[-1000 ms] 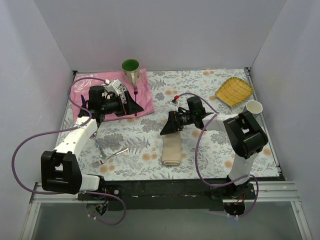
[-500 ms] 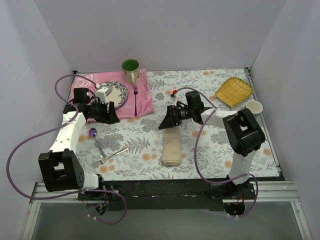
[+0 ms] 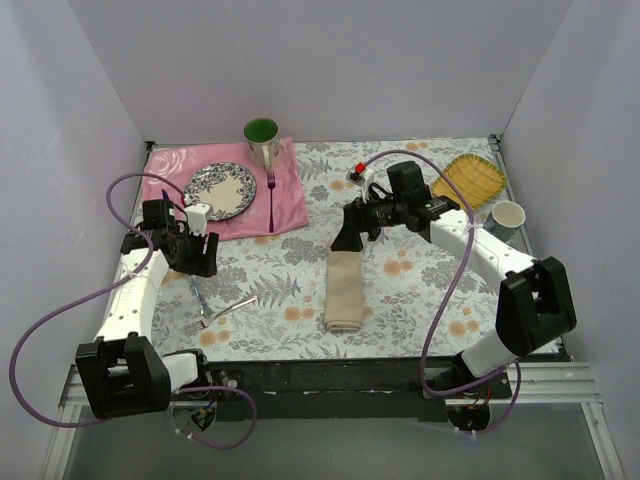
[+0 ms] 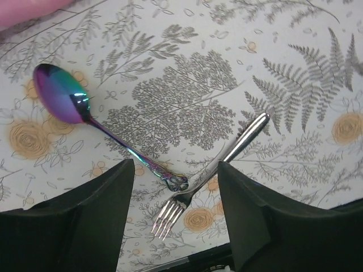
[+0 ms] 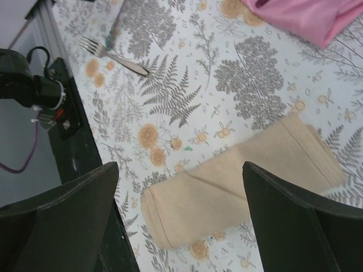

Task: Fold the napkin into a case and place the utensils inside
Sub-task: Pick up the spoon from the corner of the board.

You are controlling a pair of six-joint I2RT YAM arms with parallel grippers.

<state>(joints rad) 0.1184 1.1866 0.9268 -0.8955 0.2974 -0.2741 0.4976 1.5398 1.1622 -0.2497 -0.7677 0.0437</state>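
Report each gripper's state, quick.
Left gripper: open, empty, over the spoon and fork.
Right gripper: open, empty, over the folded napkin.

Bright even light; soft shadows; glint on spoon [image 4: 63, 95] bowl.

The left arm [image 3: 135, 290] and right arm [image 3: 470, 240] were white with black joints, each trailing a purple cable [image 3: 40, 312]. The left gripper [image 4: 174, 187] had black wedge fingers [image 4: 85, 226].

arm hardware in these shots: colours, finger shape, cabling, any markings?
Left arm and right arm: white links, black joints and bases. Left pincer and right pincer: broad, black, wedge-shaped fingers. Purple cable loops off each arm. Small red part by the right wrist.
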